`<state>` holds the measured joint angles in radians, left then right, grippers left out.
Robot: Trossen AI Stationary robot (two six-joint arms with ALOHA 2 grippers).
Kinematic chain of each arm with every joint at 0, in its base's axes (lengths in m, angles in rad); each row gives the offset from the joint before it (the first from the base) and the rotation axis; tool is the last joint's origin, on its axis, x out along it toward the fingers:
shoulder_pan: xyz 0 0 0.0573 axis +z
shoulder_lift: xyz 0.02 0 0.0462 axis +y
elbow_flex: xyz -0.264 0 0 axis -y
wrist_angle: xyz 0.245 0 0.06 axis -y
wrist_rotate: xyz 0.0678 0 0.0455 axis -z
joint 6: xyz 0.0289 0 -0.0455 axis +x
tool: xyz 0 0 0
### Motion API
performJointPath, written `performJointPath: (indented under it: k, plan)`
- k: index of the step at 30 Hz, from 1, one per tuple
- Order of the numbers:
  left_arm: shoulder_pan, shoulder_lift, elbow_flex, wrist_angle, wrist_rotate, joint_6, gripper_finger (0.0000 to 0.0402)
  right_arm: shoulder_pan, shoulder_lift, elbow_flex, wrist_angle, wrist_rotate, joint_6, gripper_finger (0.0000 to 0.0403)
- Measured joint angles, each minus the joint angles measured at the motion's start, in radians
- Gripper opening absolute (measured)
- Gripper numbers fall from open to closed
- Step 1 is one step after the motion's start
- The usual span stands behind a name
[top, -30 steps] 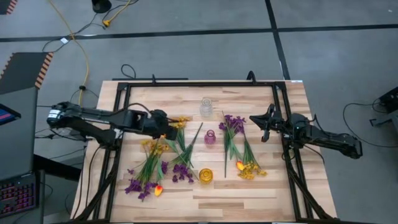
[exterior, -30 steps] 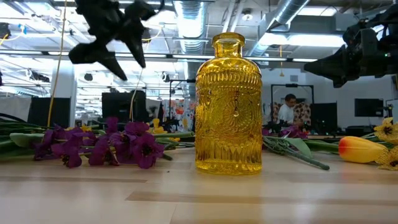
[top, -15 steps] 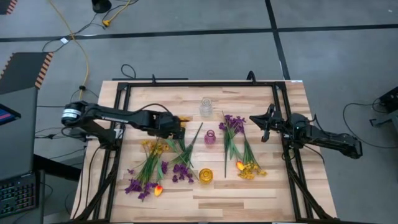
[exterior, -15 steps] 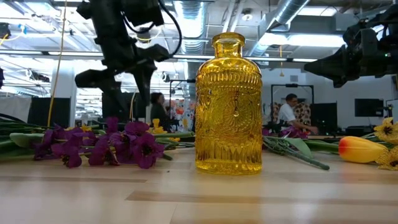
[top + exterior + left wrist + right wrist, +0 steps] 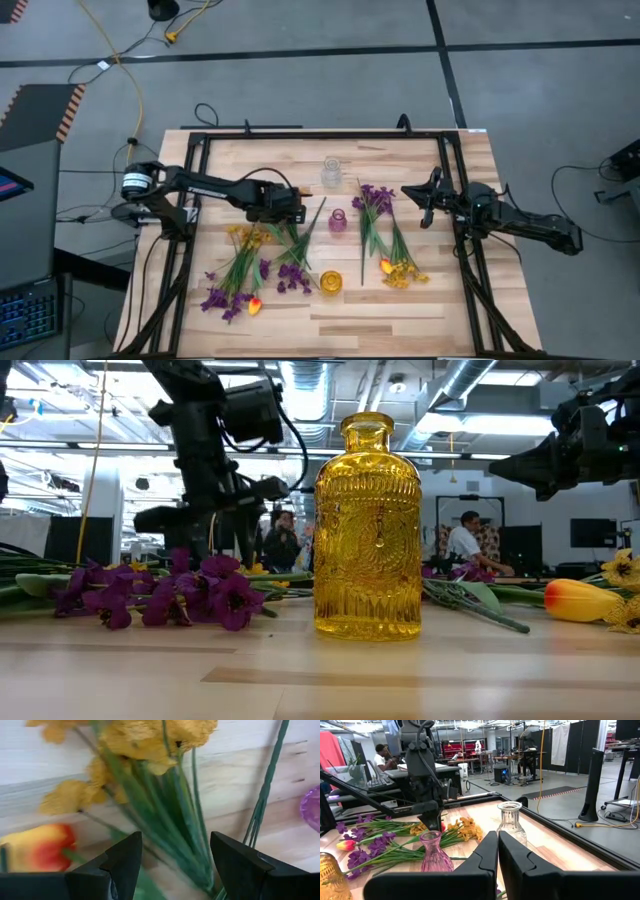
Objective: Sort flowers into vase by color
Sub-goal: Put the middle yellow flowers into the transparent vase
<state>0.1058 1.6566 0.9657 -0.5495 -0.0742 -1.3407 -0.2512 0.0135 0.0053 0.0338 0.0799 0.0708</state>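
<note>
Green-stemmed flowers lie flat on the table in two piles. The left pile (image 5: pixel 245 262) holds yellow clustered blooms, purple blossoms (image 5: pixel 190 592) and a tulip (image 5: pixel 254 306). The right pile (image 5: pixel 385 235) holds the same three kinds. My left gripper (image 5: pixel 290 208) is open and low over the left pile's far end. Its fingers stand on either side of the green stems (image 5: pixel 182 815) below yellow clustered blooms (image 5: pixel 145 740), with a yellow-orange tulip (image 5: pixel 40 847) beside them. My right gripper (image 5: pixel 415 200) is shut and hangs above the table beside the right pile.
Three vases stand upright mid-table: a clear one (image 5: pixel 331 172) farthest, a purple one (image 5: pixel 338 221) in the middle, and a yellow one (image 5: pixel 331 283) nearest (image 5: pixel 367 530). A black frame (image 5: pixel 320 134) borders the tabletop. People show in the room behind.
My left gripper has moved toward the table's right and come down over the far end of the left flower pile, staying open. The flowers and vases have kept their places.
</note>
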Motion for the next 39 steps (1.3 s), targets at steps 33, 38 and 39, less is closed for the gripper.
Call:
performJointPath:
  k: [33, 38, 39]
  plan:
    - [0.022, 0.096, 0.0, 0.076, -0.091, 0.202, 0.0037, 0.0, 0.0, 0.0, 0.003, 0.0, 0.0, 0.0043]
    - [0.023, 0.097, 0.0, 0.115, -0.106, 0.237, 0.0007, 0.0, 0.0, 0.0, 0.003, 0.0, 0.0, 0.0043]
    - [0.023, 0.097, 0.0, 0.125, -0.111, 0.242, 0.0007, 0.0, 0.0, 0.0, 0.003, 0.0, 0.0, 0.0043]
